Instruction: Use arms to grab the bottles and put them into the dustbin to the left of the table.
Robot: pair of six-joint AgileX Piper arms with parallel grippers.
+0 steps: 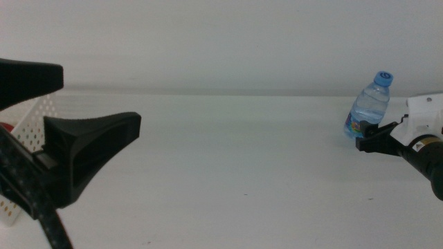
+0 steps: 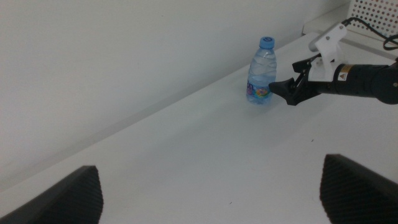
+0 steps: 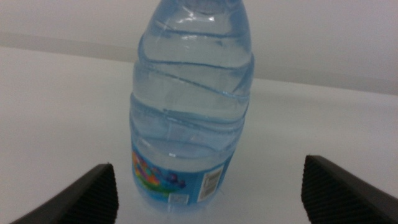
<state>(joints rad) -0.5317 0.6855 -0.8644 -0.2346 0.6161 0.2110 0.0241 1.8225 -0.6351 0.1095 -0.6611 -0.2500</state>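
A small clear water bottle with a blue cap stands upright at the table's far right. My right gripper is at its base, open. In the right wrist view the bottle fills the space ahead of the right gripper, a jaw on either side and neither touching it. My left gripper hangs open and empty at the left, in front of the white perforated dustbin. The left wrist view shows the bottle and the right gripper far across the table.
A sliver of red shows at the dustbin; I cannot tell what it is. A white perforated panel stands beyond the right arm. A pale wall runs along the table's back edge.
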